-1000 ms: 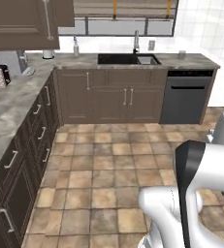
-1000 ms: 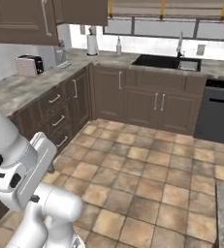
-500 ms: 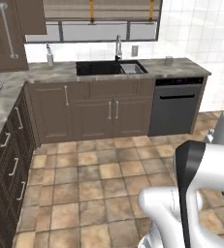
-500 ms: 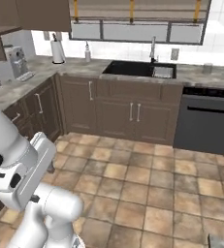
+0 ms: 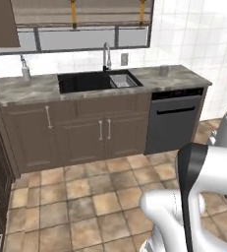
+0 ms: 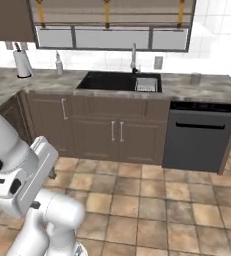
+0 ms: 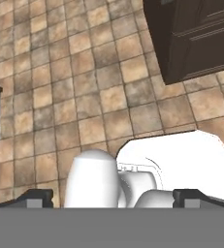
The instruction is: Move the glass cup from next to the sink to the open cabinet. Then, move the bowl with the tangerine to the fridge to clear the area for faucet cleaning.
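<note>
Tiled kitchen floor [image 5: 85,197], grey stone counter [image 6: 207,87] with black sink [image 5: 83,81]. Glass cup [image 5: 164,70] right of sink, far from gripper [image 7: 113,196]; jaws wide apart, empty.

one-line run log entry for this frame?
phase: base facing sink | glass cup on counter right of sink, untouched | fingers open, empty, aimed at floor | bowl: not identifiable

one sink [image 5: 91,81], one faucet [image 5: 106,55], one glass cup [image 5: 164,70], one soap bottle [image 5: 24,72], one paper towel roll [image 6: 22,63], one dishwasher [image 5: 176,120].
</note>
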